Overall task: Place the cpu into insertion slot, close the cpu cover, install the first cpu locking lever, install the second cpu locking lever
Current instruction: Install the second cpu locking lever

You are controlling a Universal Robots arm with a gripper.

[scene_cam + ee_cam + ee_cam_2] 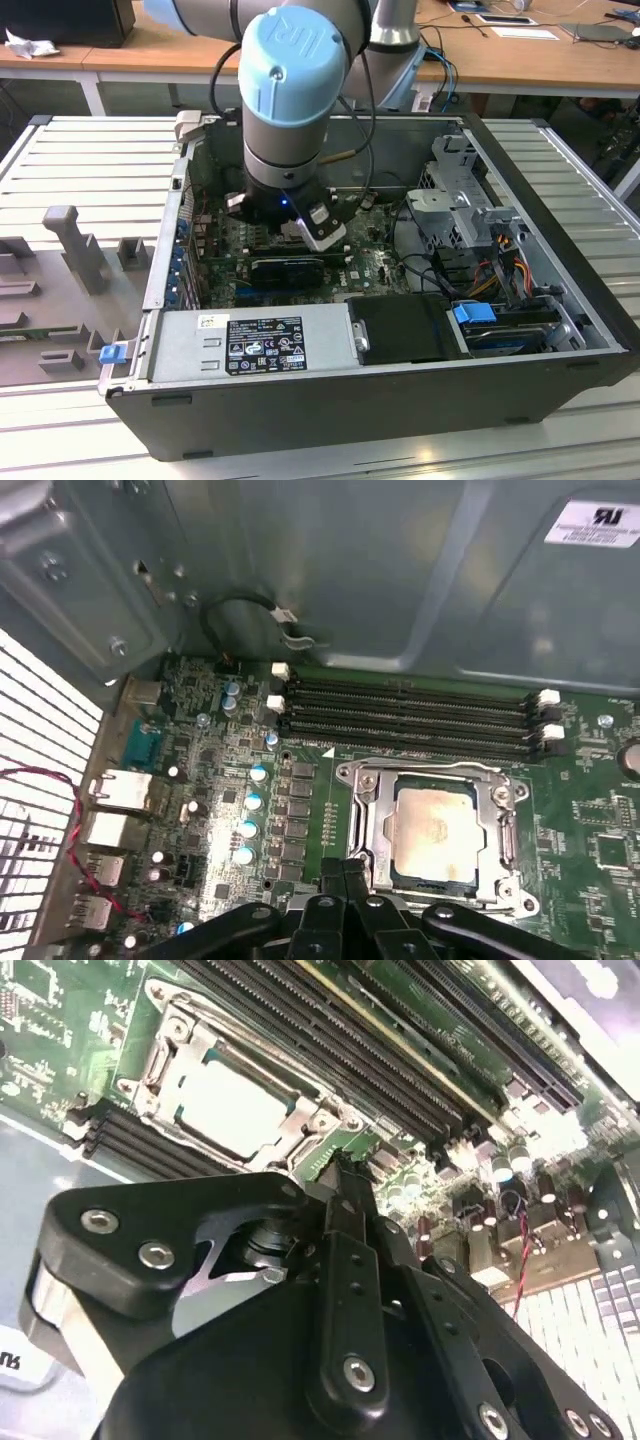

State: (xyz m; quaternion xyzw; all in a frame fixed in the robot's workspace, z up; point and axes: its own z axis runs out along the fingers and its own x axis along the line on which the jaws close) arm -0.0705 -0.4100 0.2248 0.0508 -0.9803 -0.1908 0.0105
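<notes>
cpu (435, 830) sits seated in the socket with cpu cover (366, 825) down around it. Tool (345, 872) fingers together, empty, at the cover's edge. Judgement: press the lever low and hook it fully.

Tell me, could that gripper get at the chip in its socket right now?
Probably yes. The gripper hangs just beside the socket, inside the open case. The cpu sits in the slot with the cpu cover framing it, and nothing lies between them.

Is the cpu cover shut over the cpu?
Shut: the cpu cover lies flat around the cpu, framing its pale top in both wrist views.
</notes>
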